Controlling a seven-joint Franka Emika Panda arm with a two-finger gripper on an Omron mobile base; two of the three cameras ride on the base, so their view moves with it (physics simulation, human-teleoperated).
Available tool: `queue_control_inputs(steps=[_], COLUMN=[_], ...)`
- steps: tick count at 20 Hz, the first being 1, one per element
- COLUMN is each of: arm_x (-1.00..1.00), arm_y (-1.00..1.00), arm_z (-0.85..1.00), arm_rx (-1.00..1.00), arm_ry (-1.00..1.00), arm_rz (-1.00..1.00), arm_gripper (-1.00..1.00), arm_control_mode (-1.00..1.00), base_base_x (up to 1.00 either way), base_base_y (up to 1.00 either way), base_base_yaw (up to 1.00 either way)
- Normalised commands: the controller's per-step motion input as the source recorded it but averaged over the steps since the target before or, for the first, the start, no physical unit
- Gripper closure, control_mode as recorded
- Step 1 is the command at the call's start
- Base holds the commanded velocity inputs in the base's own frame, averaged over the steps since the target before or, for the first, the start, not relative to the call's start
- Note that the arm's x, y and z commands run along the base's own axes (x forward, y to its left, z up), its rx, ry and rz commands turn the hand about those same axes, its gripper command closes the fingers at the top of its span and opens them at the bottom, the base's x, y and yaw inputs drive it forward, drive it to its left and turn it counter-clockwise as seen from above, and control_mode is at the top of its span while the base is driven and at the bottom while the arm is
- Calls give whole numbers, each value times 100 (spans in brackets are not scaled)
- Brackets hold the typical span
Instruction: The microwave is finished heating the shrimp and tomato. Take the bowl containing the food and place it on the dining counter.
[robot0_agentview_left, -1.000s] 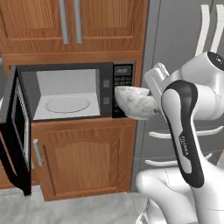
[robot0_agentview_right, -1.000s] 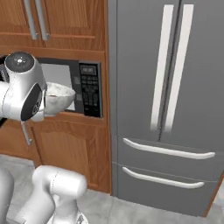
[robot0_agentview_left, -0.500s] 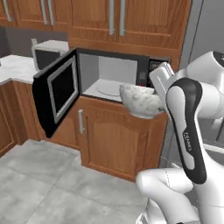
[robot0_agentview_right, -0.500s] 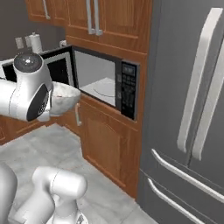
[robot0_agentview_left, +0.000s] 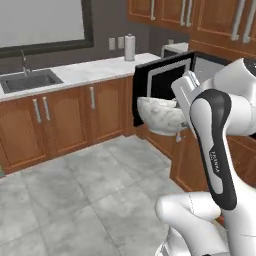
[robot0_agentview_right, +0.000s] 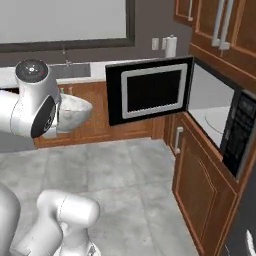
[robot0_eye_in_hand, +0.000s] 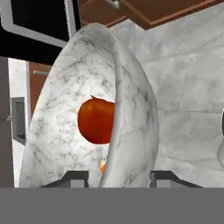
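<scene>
Left base view. At far left a sink (robot0_agentview_left: 31, 80) is set into a marble countertop (robot0_agentview_left: 95, 69) over brown wood cabinets (robot0_agentview_left: 65, 117), below a dark-framed window (robot0_agentview_left: 42, 22); a paper-towel roll (robot0_agentview_left: 129, 47) stands upright near the countertop's right end. The floor (robot0_agentview_left: 85, 195) is grey tile. To the right, the bowl (robot0_agentview_left: 161, 115) is held in the air above the floor, upright, just in front of the black door of the microwave (robot0_agentview_left: 162, 80), which stands swung open. The white arm (robot0_agentview_left: 215, 130) rises at right and covers the bowl's right side.

Right base view. The bowl (robot0_agentview_right: 74, 112) shows at left, partly hidden behind the arm's round joint (robot0_agentview_right: 35, 102), clear of the floor and well apart from the microwave (robot0_agentview_right: 215, 117). The microwave door (robot0_agentview_right: 150, 90) is wide open toward the left; the light interior with its round turntable (robot0_agentview_right: 220, 120) and the button panel (robot0_agentview_right: 240, 135) lie at right.

Hand view. The gripper (robot0_eye_in_hand: 117, 177) is closed on the bowl's rim: one dark fingertip lies inside the wall of the bowl (robot0_eye_in_hand: 131, 113), the other outside, each close against it. The tomato (robot0_eye_in_hand: 97, 120) rests inside the bowl against its inner wall, and a small orange piece (robot0_eye_in_hand: 103, 166) shows just below it, too little visible to identify. Grey floor tiles fill the right background; the black microwave door edge crosses the upper left.
</scene>
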Motion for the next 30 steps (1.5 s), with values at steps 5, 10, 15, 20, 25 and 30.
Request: queue_control_inputs(steps=[5,10,15,20,25,30], arm_x=[0,0,0,0,0,0], arm_y=[0,0,0,0,0,0], arm_z=[0,0,0,0,0,0], arm_rx=[0,0,0,0,0,0], arm_ry=[0,0,0,0,0,0], arm_rz=[0,0,0,0,0,0], arm_gripper=[100,100,100,100,100,100], arm_control_mode=[100,100,100,100,100,100], base_base_x=[-2,0,0,39,76,63], base_base_y=[-17,-4,0,0,0,9], base_base_yaw=[99,99,97,78,58,50])
